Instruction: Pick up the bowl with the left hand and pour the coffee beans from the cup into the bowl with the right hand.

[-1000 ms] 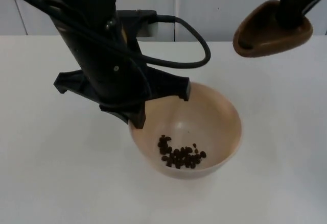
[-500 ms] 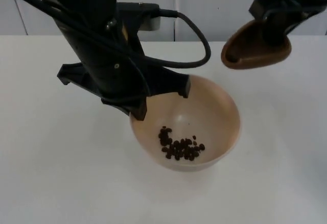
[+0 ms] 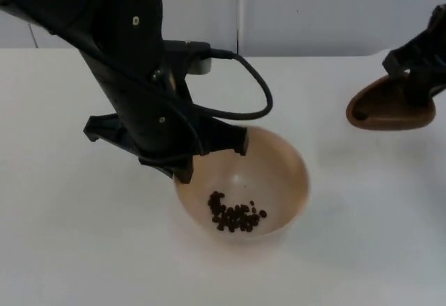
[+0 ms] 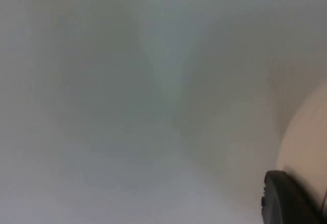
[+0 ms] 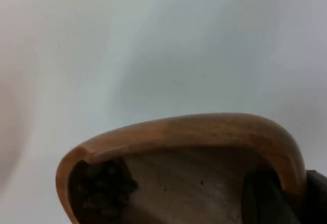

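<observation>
My left gripper (image 3: 183,171) is shut on the near-left rim of the beige bowl (image 3: 287,173), which is over the middle of the table. A small heap of coffee beans (image 3: 234,216) lies in the bowl's bottom. In the left wrist view the bowl's wall (image 4: 308,142) sits beside one black fingertip (image 4: 284,200). At the right edge, my right gripper (image 3: 418,88) is shut on the brown wooden cup (image 3: 390,107), tilted with its mouth toward the left, well clear of the bowl. The right wrist view shows the cup's rim (image 5: 204,129) and a few dark beans (image 5: 103,189) still inside.
The white table top (image 3: 362,243) runs to the grey partition wall (image 3: 306,10) at the back. The left arm's black body (image 3: 132,76) hangs over the table's left-centre and hides the bowl's left rim.
The right gripper has carried the cup right and down, away from the bowl. The left gripper and bowl have shifted slightly left and toward the front.
</observation>
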Controlling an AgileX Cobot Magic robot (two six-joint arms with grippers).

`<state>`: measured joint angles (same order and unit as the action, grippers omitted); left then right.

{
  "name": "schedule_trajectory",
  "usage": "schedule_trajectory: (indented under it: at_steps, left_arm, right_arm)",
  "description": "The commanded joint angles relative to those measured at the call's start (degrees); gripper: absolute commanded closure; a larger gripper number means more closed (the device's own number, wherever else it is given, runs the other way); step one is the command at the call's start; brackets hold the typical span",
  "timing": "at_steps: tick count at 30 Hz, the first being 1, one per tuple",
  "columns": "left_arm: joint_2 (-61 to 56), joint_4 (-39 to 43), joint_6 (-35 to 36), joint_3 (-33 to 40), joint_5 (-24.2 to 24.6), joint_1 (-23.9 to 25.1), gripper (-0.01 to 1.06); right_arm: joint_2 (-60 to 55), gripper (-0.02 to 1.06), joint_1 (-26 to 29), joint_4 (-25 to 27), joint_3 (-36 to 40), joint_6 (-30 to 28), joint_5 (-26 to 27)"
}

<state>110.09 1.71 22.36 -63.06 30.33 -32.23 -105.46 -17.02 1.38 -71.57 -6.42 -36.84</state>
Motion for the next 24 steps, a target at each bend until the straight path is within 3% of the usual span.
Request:
schedule_trajectory:
  at_steps: [1, 24]
  left_arm:
    - [0.6, -0.2, 0.6, -0.2, -0.9, 1.5, 1.05]
    - [1.9, 6.1, 0.6, -0.2, -1.1, 2.6, 1.05]
  right_arm:
    - [0.2, 1.05, 0.3, 0.2, 2.1, 1.1, 4.1]
    - [-10.8, 1.05, -2.1, 1.7, 3.6, 3.5, 8.0]
